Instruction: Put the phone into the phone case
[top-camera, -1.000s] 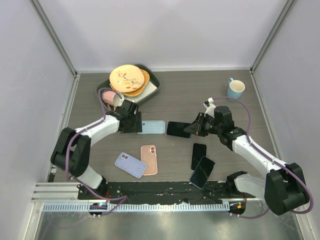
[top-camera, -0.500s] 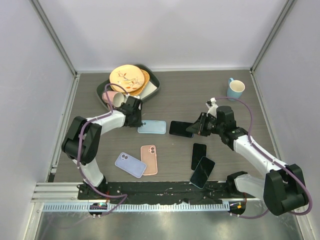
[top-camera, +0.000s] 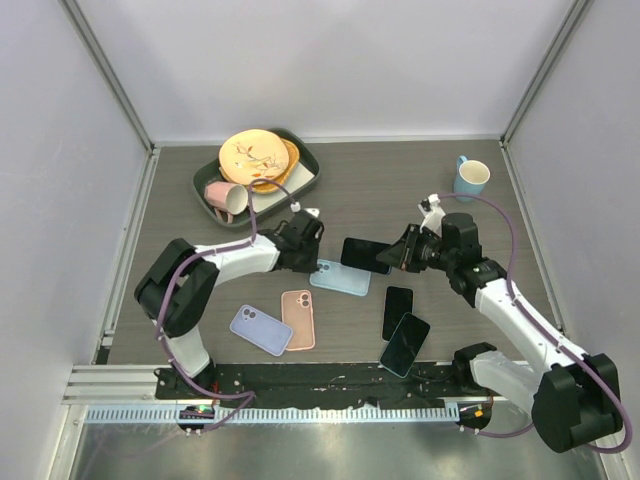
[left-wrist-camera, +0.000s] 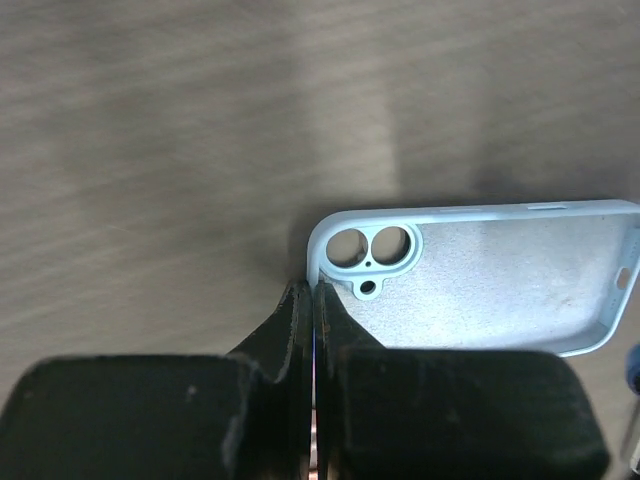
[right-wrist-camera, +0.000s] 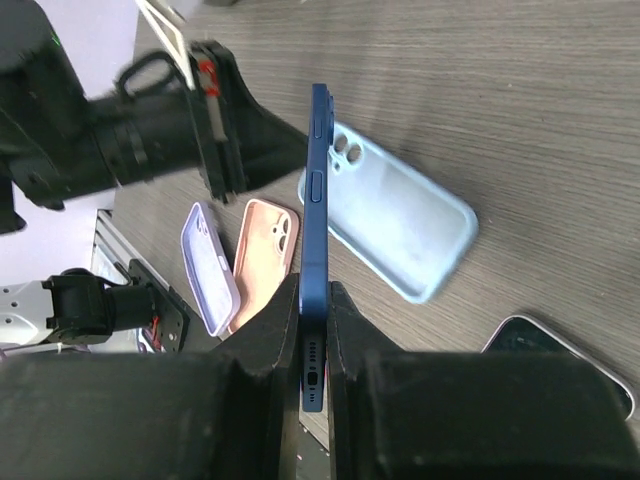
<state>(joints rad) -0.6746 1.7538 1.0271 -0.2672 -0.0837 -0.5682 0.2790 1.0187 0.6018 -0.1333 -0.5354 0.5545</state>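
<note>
On the grey tabletop (top-camera: 400, 190), the phone (top-camera: 364, 254) is clamped edge-up in the right tool (top-camera: 393, 260), just upper right of the case (top-camera: 342, 279), whose corner is pinched by the left tool (top-camera: 312, 262).

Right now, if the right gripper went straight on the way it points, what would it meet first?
Probably the light blue case: the dark blue phone clamped in the right gripper leads toward its camera-cutout end. The left gripper sits just beyond; depth is unclear.
</note>
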